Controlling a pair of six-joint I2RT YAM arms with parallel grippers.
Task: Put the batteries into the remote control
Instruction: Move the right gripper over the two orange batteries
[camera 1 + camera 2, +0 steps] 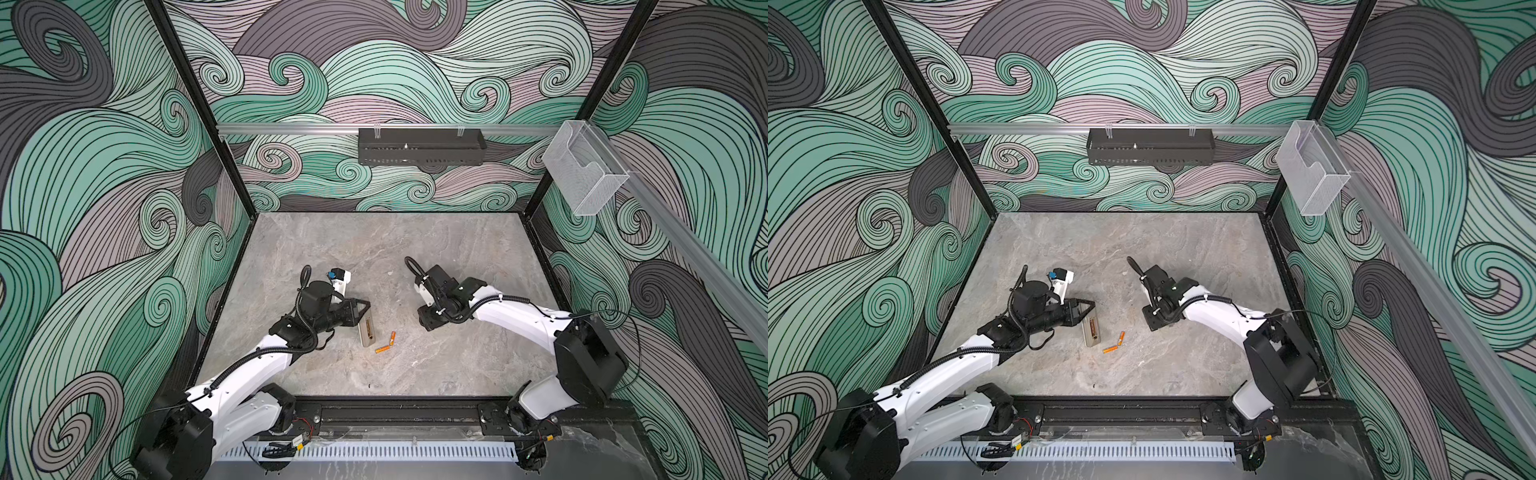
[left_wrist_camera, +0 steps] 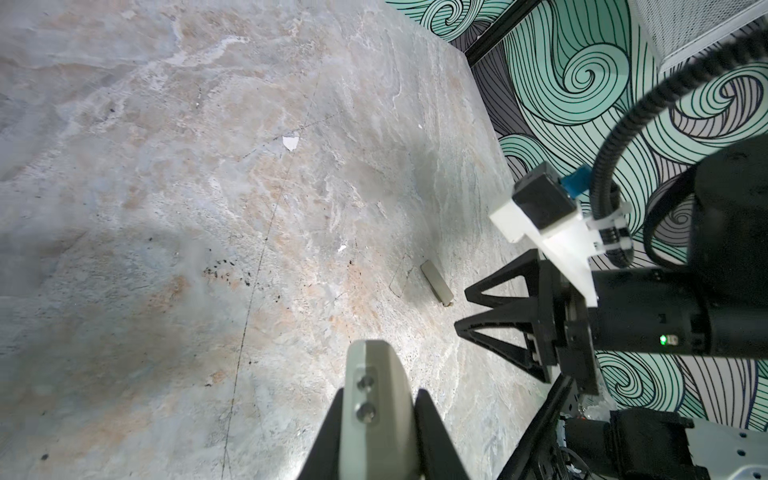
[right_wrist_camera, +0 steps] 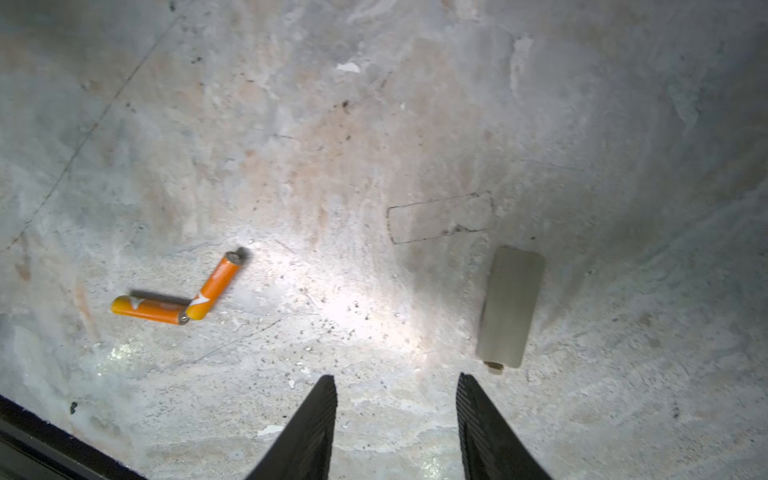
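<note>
Left wrist view: left gripper (image 2: 380, 395) jaws clamped on one end of the remote control (image 2: 374, 374), probably steadying it with the open compartment up for loading. Right gripper (image 3: 395, 378) jaws apart, empty, over the table (image 3: 374, 124). Batteries (image 3: 214, 286) lie touching in a V near the remote; loose cover (image 3: 510, 307) lies apart from them.

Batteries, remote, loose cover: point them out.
batteries (image 3: 147, 311), right wrist view, orange body of one cell.
remote (image 1: 367, 333), in a top view, open back.
cover (image 3: 510, 307), right wrist view, flat middle.
</note>
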